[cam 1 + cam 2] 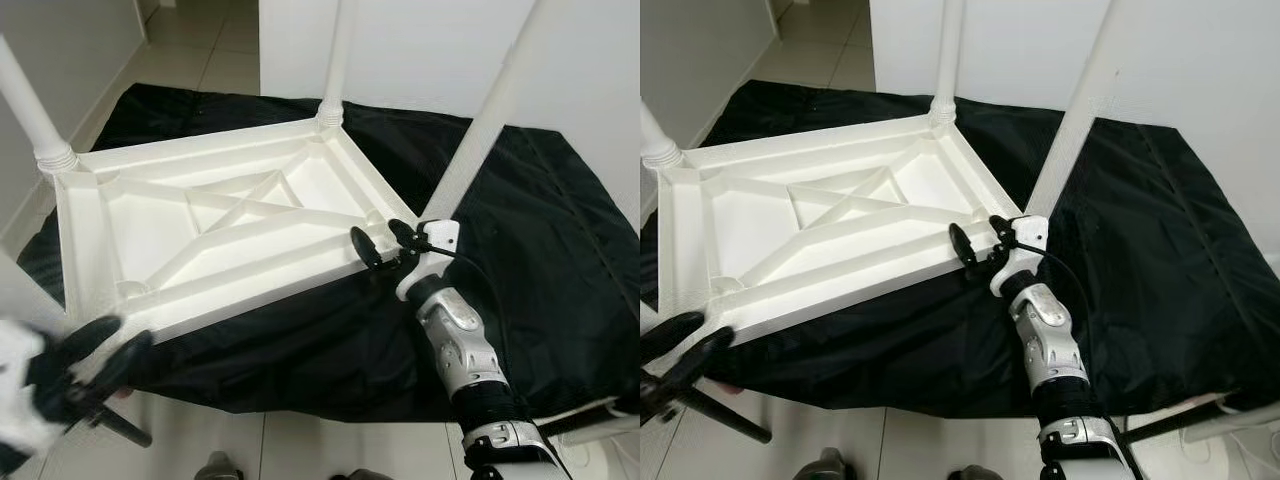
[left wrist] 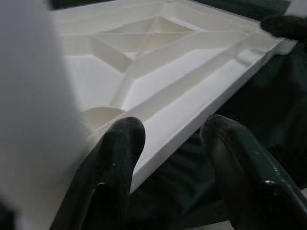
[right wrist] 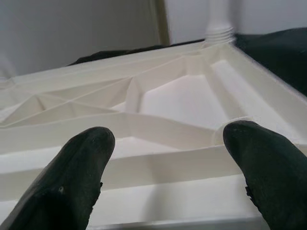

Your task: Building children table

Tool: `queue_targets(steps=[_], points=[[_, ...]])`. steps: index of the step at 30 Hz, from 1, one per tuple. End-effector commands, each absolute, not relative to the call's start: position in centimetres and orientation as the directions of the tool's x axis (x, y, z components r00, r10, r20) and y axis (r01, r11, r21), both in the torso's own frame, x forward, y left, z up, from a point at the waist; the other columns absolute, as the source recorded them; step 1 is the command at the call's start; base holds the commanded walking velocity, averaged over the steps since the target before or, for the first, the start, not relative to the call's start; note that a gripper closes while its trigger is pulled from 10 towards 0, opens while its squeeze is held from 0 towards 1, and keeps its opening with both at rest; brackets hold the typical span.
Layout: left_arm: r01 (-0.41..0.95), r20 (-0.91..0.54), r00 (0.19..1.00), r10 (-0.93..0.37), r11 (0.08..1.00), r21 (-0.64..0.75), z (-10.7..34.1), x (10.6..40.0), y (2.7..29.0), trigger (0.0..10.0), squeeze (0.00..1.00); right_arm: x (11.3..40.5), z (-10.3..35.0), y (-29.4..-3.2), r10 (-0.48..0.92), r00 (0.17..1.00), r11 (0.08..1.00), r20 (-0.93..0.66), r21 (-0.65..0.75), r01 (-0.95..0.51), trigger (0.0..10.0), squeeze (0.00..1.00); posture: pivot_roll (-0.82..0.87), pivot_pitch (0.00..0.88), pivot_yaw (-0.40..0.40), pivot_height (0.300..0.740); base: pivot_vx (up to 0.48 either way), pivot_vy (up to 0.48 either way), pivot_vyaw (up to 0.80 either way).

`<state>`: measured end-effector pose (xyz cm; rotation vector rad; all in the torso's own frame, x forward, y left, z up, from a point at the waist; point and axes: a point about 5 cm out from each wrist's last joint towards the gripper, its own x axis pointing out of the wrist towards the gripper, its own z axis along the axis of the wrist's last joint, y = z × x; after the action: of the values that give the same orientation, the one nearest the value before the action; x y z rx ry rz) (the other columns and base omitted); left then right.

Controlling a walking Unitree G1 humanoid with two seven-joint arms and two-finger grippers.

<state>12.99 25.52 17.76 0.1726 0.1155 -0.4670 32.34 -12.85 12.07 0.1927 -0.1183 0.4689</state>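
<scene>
A white plastic children's table (image 1: 215, 235) lies upside down on a black cloth (image 1: 540, 260). Two legs stand up from its far corners (image 1: 30, 110) (image 1: 335, 60). A third leg (image 1: 480, 130) rises at the near right corner, its base hidden behind my right gripper (image 1: 385, 242). That gripper is open, fingers spread over the table's near rim (image 3: 158, 191). The near left socket (image 1: 130, 290) holds a leg. My left gripper (image 1: 108, 345) is open at that corner, its fingers (image 2: 112, 163) near the rim. A blurred white shape (image 2: 33, 120) fills one side of the left wrist view.
White walls stand close behind and to the left. The cloth covers a raised table top above a pale tiled floor (image 1: 300, 445). A thin black rod (image 1: 725, 418) slants by the near left corner. A white object (image 1: 600, 425) sits at the cloth's near right edge.
</scene>
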Motion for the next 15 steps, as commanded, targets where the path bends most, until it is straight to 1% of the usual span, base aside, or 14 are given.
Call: queue_targets(steps=[1,2,3,4,6,8,12,13,14,15], points=[[0.583,-0.219,0.811,-0.543,0.783,0.218,18.0,12.0,25.5,10.0,0.0,32.4,11.7,-13.2,0.437,0.887,0.877,0.146,0.149,-0.457,10.0,0.0,0.23,0.033,-0.084,0.74,0.0,0.0,0.0],[0.583,-0.219,0.811,-0.543,0.783,0.218,18.0,12.0,25.5,10.0,0.0,32.4,11.7,-13.2,0.437,0.887,0.877,0.146,0.149,-0.457,10.0,0.0,0.23,0.033,-0.084,0.74,0.0,0.0,0.0],[0.547,-0.253,0.832,-0.493,0.805,0.231,18.2,11.0,27.1,10.0,0.0,32.4,11.4,-13.4,0.44,0.888,0.878,0.129,0.143,-0.456,10.0,0.0,0.25,0.032,-0.093,0.74,0.0,0.0,0.0],[0.547,-0.253,0.832,-0.493,0.805,0.231,18.2,11.0,27.1,10.0,0.0,32.4,11.4,-13.4,0.44,0.888,0.878,0.129,0.143,-0.456,10.0,0.0,0.25,0.032,-0.093,0.74,0.0,0.0,0.0],[0.494,-0.254,0.862,-0.439,0.838,0.231,18.7,10.3,28.7,10.0,0.0,32.5,11.1,-13.8,0.439,0.891,0.881,0.119,0.141,-0.452,10.0,0.0,0.25,0.032,-0.093,0.74,0.0,0.0,0.0],[0.494,-0.254,0.862,-0.439,0.838,0.231,18.7,10.3,28.7,10.0,0.0,32.5,11.1,-13.8,0.439,0.891,0.881,0.119,0.141,-0.452,10.0,0.0,0.25,0.032,-0.093,0.74,0.0,0.0,0.0],[0.38,-0.334,0.898,-0.286,0.888,0.261,18.1,8.8,32.1,10.0,0.0,32.7,10.9,-14.2,0.429,0.897,0.886,0.11,0.141,-0.441,10.0,0.0,0.26,0.023,-0.094,0.74,0.0,0.0,0.0],[0.363,-0.348,0.9,-0.263,0.894,0.263,18.1,8.5,32.7,10.0,0.0,32.8,10.9,-14.2,0.428,0.897,0.887,0.11,0.141,-0.44,10.0,0.0,0.26,0.023,-0.094,0.74,0.0,0.0,0.0],[0.363,-0.348,0.9,-0.263,0.894,0.263,18.1,8.5,32.7,10.0,0.0,32.8,10.9,-14.2,0.428,0.897,0.887,0.11,0.141,-0.44,10.0,0.0,0.26,0.023,-0.094,0.74,0.0,0.0,0.0],[0.334,-0.376,0.9,-0.22,0.902,0.274,17.8,8.4,33.7,10.0,0.0,32.9,10.9,-14.2,0.427,0.897,0.887,0.111,0.143,-0.44,10.0,0.0,0.25,0.02,-0.097,0.74,0.0,0.0,0.0]])
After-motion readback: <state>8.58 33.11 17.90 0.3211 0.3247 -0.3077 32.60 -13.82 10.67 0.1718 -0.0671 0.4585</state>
